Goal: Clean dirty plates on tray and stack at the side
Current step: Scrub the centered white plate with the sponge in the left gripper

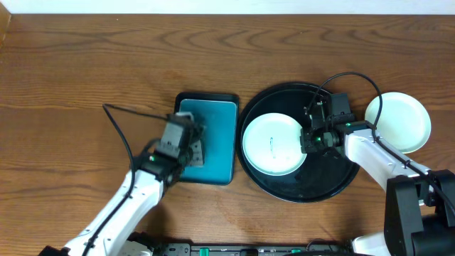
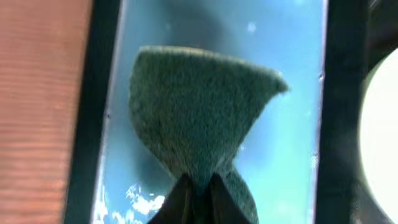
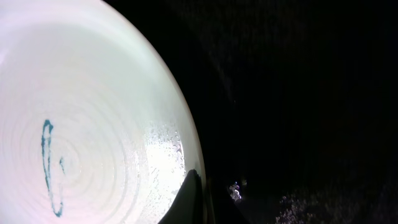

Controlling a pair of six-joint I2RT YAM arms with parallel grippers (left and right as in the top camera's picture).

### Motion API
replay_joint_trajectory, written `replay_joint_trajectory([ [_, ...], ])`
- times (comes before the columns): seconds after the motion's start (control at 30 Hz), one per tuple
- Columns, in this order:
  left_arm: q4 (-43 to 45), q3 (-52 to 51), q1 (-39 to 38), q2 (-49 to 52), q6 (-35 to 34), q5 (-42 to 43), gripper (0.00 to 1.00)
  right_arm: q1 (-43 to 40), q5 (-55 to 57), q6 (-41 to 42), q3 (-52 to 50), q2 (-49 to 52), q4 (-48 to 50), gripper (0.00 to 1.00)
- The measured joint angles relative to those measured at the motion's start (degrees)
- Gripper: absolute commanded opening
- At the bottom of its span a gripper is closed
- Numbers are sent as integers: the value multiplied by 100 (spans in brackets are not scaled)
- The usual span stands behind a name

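The black tray [image 1: 321, 179] sits right of the counter's [image 1: 71, 71] middle. One plate [image 1: 274, 131] lies in its left half, close to the tray's left rim. The right half of the tray is bare and wet. The plate has a thin blue-green smear [image 3: 46, 162] near its middle.

The right gripper [image 1: 311, 139] is at the plate's right edge. In the right wrist view its tips [image 3: 199, 193] are close together at the rim, but I cannot tell if they pinch it.

Another plate [image 1: 398, 122] lies on the wood toward the right end, just beside the black tray, with a small gap between them.

The teal tray [image 1: 217, 121] is in the middle of the counter, and its right edge almost touches the black tray. The left gripper [image 1: 192, 146] is over its left side. Its fingers [image 2: 186, 199] are clamped on a green pad [image 2: 199, 106], which hangs over the teal tray.

There is wide open wood along the far edge and at the far left corner. The near left side is taken up by the left arm.
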Motion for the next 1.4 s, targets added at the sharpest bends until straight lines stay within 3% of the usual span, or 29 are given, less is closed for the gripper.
replay_joint_trajectory([
  [0.2, -992, 1425, -22, 376, 7, 118, 7, 0, 2, -24, 0, 0, 0, 1],
  [0.43, -1036, 2201, -601, 1224, 17, 544, 7, 0, 2, -39, 0, 0, 2, 1],
  [0.67, 74, 2402, -1565, 2168, 216, 1102, 7, 0, 2, -42, 0, 0, 9, 1],
  [0.93, 1088, 2411, -2065, 3071, 273, 1255, 7, 0, 2, -42, 0, 0, 13, 1],
  [1.4, 1220, 2527, -2326, 3628, 4, 1132, 7, 0, 4, -42, 0, 0, 11, 1],
])
